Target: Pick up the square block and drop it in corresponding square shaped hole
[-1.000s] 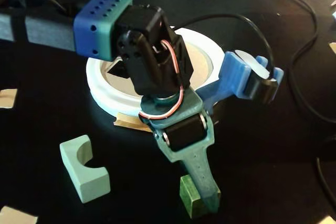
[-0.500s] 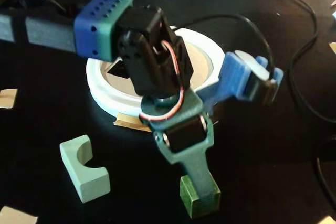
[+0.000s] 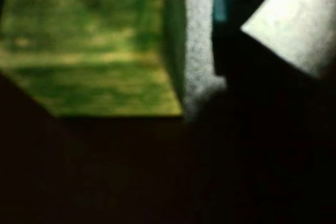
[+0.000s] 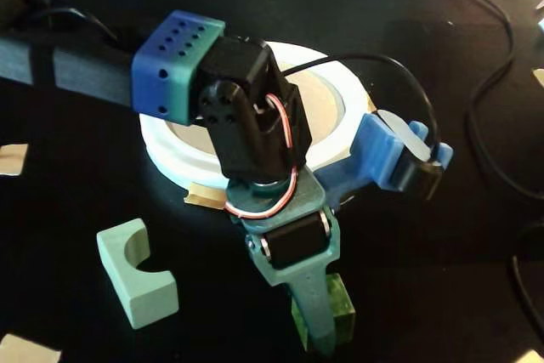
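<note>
The square block (image 4: 342, 305) is a dark green cube on the black table near the front edge in the fixed view. My gripper (image 4: 327, 329) stands over it, and one teal finger (image 4: 316, 312) crosses its front face while the other is hidden. In the wrist view the block (image 3: 94, 45) fills the upper left, blurred and very close, inside my gripper (image 3: 136, 14). A strip of table shows between the block and a teal fingertip (image 3: 220, 3), so the jaws are open around it. The arm hides the square shaped hole of the tan board (image 4: 310, 95) with its white ring (image 4: 170, 155).
A pale mint block with a curved notch (image 4: 136, 274) lies at the front left. Tan tape patches (image 4: 13, 159) dot the table. Black cables (image 4: 501, 57) run along the right side. A pale flat patch (image 3: 294, 24) shows at the wrist view's upper right.
The arm has come down and shifted slightly right. The teal finger now crosses the middle of the block's front instead of its right side.
</note>
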`<state>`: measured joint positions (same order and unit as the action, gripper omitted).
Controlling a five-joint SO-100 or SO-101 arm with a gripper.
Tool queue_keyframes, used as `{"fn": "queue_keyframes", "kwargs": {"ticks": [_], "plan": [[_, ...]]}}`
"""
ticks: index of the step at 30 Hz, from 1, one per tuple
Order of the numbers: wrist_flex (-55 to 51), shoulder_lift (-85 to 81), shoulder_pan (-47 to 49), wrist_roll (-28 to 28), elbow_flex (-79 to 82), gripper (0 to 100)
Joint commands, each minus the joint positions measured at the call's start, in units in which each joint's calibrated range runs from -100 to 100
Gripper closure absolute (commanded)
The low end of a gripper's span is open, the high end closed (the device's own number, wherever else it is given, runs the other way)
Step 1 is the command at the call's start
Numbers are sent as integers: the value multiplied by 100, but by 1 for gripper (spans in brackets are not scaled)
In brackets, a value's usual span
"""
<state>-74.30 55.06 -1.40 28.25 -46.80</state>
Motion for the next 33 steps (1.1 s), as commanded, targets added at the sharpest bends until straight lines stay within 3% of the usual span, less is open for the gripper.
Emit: {"fn": "queue_keyframes", "kwargs": {"ticks": [1, 12, 16, 19, 27, 33], "plan": [[-82, -441, -35, 29, -502, 43], [-82, -647, -47, 34, -502, 43], [-82, -647, -47, 34, -502, 64], [-82, -647, -60, 34, -502, 74], [-152, -1453, -47, -29, -456, 74], [-1155, -2555, 15, -29, -493, 74]]}}
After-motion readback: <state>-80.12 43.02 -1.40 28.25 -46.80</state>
